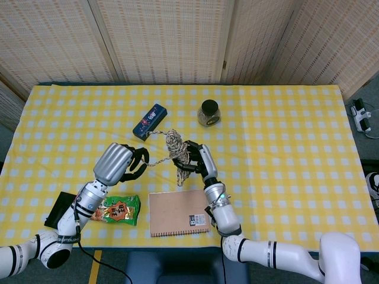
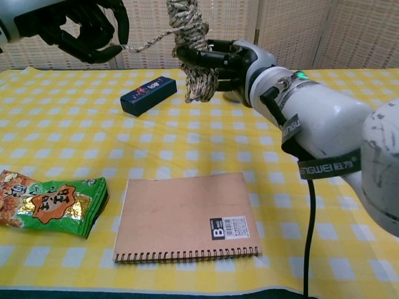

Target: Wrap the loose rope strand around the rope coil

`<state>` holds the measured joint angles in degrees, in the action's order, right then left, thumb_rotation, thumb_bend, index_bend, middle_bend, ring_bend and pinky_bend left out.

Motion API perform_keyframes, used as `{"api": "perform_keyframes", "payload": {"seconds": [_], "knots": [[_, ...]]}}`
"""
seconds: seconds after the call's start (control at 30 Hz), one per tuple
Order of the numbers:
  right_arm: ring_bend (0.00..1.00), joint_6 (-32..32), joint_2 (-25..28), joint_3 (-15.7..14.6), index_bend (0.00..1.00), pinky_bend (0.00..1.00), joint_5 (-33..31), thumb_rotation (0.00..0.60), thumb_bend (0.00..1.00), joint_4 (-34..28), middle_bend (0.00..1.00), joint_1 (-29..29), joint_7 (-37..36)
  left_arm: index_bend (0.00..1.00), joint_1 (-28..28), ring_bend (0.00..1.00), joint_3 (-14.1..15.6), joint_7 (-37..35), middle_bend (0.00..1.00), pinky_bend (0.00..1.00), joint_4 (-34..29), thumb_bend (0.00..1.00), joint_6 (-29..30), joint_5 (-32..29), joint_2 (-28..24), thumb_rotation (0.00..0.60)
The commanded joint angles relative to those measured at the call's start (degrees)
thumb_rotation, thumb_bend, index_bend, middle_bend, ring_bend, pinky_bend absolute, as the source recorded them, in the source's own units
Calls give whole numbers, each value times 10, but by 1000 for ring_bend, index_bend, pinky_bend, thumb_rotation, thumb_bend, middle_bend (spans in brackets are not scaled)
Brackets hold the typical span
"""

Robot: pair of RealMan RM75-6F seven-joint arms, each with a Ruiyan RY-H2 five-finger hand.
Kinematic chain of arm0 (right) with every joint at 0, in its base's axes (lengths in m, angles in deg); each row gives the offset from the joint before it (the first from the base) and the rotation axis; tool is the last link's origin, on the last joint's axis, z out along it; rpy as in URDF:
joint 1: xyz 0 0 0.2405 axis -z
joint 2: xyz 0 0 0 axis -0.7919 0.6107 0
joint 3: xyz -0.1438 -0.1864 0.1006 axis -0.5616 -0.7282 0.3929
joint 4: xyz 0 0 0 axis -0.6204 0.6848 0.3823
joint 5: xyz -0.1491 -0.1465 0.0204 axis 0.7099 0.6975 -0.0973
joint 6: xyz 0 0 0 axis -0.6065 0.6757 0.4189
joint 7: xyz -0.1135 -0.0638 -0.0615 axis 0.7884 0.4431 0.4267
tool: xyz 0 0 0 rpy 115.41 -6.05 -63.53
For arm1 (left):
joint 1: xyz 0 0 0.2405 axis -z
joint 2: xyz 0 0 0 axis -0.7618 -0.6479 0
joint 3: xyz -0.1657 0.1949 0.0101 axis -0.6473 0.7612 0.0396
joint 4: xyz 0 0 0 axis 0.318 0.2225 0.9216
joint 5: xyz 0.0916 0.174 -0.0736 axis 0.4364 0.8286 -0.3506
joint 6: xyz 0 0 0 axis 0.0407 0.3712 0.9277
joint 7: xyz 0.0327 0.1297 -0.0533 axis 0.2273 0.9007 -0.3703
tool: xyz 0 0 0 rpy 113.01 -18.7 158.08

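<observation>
My right hand (image 2: 232, 61) (image 1: 197, 160) grips a speckled rope coil (image 2: 192, 51) (image 1: 175, 151) and holds it upright, raised well above the table. A loose strand (image 2: 146, 43) (image 1: 156, 161) runs taut from the coil to the left. My left hand (image 2: 87, 32) (image 1: 127, 164) pinches the strand's end between its dark fingertips, well to the left of the coil. The coil's lower end hangs frayed below the right hand.
A brown spiral notebook (image 2: 187, 215) lies near the front edge. A green snack bag (image 2: 47, 204) sits to its left. A blue box (image 2: 148, 94) and a dark-lidded jar (image 1: 208, 112) stand further back on the yellow checked cloth (image 2: 349, 237). A black item (image 1: 62, 207) lies front left.
</observation>
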<state>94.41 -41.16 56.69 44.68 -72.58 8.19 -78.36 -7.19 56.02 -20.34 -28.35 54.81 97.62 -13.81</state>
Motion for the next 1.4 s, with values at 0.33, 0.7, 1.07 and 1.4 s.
{"api": "perform_keyframes", "payload": {"seconds": [0.33,0.7,1.07,1.4], "knots": [[825,-22,37,5,990,749,58,600,712,-20,817,34,-54,635,-3,756,0,2,869,743,26,534,-23,-19,6,600],[823,-33,72,-8,990,749,72,600,712,-45,817,49,-47,635,-9,754,0,-4,869,743,54,534,-38,-37,16,600],[823,5,93,-23,990,749,53,600,712,-48,817,42,58,435,-19,609,11,1,678,643,51,471,-48,-40,13,600],[823,19,137,-35,990,749,52,600,712,-71,816,60,97,380,-56,443,20,25,477,477,91,443,-3,-51,22,600]]}}
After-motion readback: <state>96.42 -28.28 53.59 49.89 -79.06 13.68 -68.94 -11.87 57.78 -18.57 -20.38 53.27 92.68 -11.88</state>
